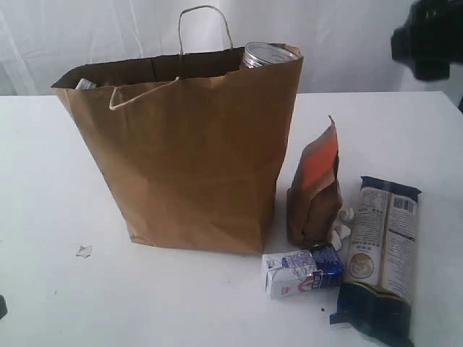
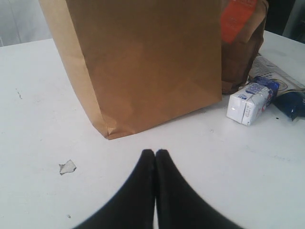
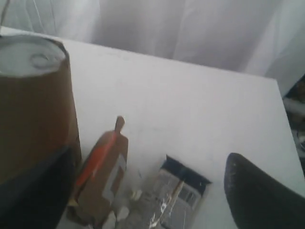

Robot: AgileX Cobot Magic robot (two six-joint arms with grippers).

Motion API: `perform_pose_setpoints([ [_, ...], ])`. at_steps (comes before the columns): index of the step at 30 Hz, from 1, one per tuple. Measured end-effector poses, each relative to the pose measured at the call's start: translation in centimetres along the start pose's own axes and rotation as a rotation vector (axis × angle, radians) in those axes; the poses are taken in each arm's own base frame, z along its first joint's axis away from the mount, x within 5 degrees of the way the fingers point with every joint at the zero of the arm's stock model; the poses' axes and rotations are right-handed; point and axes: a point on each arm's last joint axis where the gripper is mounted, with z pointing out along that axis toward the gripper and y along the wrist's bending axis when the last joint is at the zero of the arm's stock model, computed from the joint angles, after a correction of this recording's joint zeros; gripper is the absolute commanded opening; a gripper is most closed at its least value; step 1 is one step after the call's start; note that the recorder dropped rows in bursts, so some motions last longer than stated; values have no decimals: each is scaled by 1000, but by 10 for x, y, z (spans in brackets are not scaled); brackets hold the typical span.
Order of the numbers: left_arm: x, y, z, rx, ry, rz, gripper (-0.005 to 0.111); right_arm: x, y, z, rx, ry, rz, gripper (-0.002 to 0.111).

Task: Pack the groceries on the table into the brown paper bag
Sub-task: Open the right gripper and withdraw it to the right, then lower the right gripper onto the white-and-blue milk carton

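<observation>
The left end effector (image 2: 155, 153), fingers pressed together and empty, sits low in front of the tall kraft-brown paper bag (image 1: 188, 152). The bag stands upright with a silver-topped dark can (image 1: 266, 55) poking from its mouth. Just right of it, the brown-orange stand-up pouch (image 1: 316, 191) looks light and crushable, best pinched at its folded top. The small white-blue carton packet (image 1: 302, 269) lies in front, likely stiff enough for a side grip. The long dark-ended pasta packet (image 1: 381, 253) seems slippery with brittle contents, so take it mid-length. The right end effector (image 3: 150, 160) hangs spread above these. The plain white tabletop (image 1: 43, 217) is smooth and roomy, with white curtains (image 1: 347, 36) behind.
</observation>
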Motion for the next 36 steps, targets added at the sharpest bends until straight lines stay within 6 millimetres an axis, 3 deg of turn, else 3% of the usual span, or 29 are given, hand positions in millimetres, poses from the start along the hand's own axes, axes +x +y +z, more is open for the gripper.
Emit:
perform_pose_setpoints([
  [17, 0, 0, 0, 0, 0, 0, 0, 117, -21, 50, 108, 331, 149, 75],
  [20, 0, 0, 0, 0, 0, 0, 0, 130, -24, 61, 116, 364, 191, 83],
  [25, 0, 0, 0, 0, 0, 0, 0, 153, -23, 109, 136, 518, 238, 86],
  [30, 0, 0, 0, 0, 0, 0, 0, 154, -17, 118, 82, 498, 201, 83],
  [36, 0, 0, 0, 0, 0, 0, 0, 143, 10, 98, -120, 422, -273, 81],
])
